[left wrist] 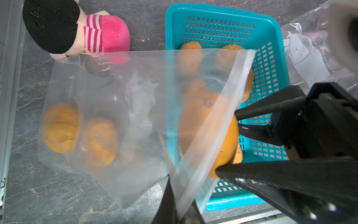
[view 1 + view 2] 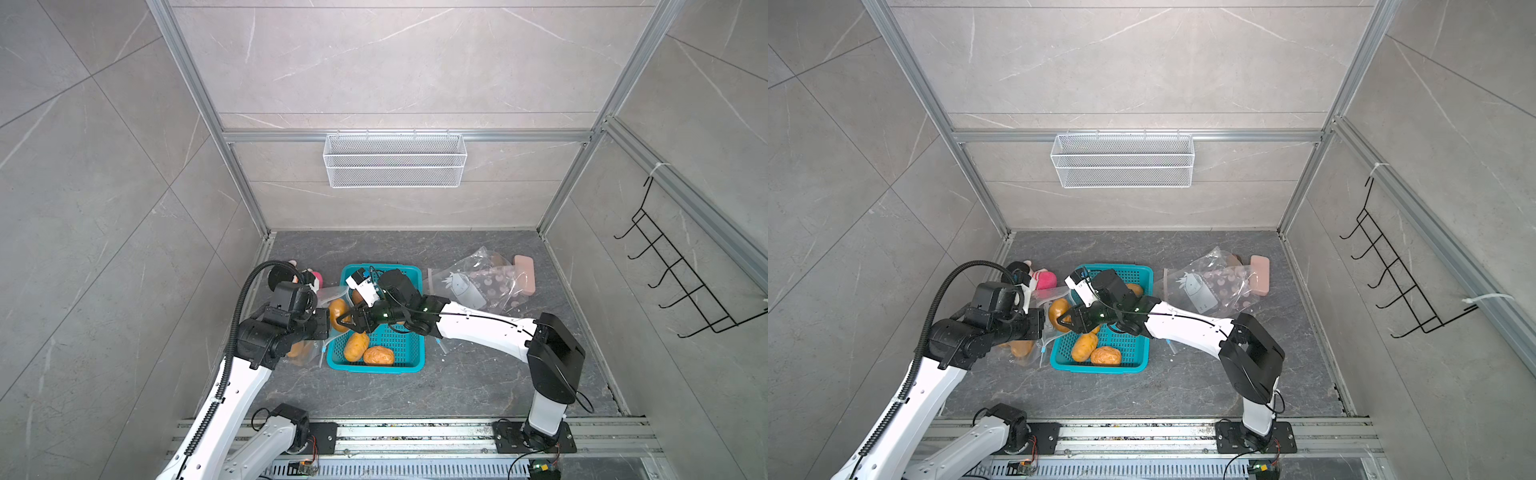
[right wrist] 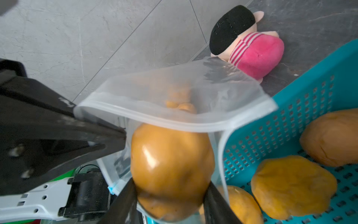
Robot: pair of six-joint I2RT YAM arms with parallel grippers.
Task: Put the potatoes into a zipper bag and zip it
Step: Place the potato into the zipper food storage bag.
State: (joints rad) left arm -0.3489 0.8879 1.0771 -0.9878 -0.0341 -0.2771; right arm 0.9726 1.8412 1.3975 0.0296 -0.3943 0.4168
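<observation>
1. holding the zipper bag (image 1: 108, 97) up by its rim with the left hand (image 1: 174, 203), pinched together on the plastic; mouth turned right, over the left edge of the teal basket (image 2: 374, 368).
2. gripping one potato (image 3: 170, 164) with the right hand (image 3: 168, 205), clamped on its sides, right at the bag's mouth and only partly past the rim.
3. likely trouble from here:
   - catching the potato on the floppy upper lip and dragging the rim out of the left pinch
   - letting go too soon and dropping it into the basket or onto the table (image 2: 415, 395)
   - losing the glossy skin from so narrow a grip
4. counted:
   - potatoes: two in the bag, (image 1: 61, 128) and (image 1: 101, 141); one held; at least three loose in the basket, maybe more hidden under the right arm
   - one basket
   - one plush doll (image 1: 108, 33), far left
   - one other printed bag (image 2: 478, 286), far right
</observation>
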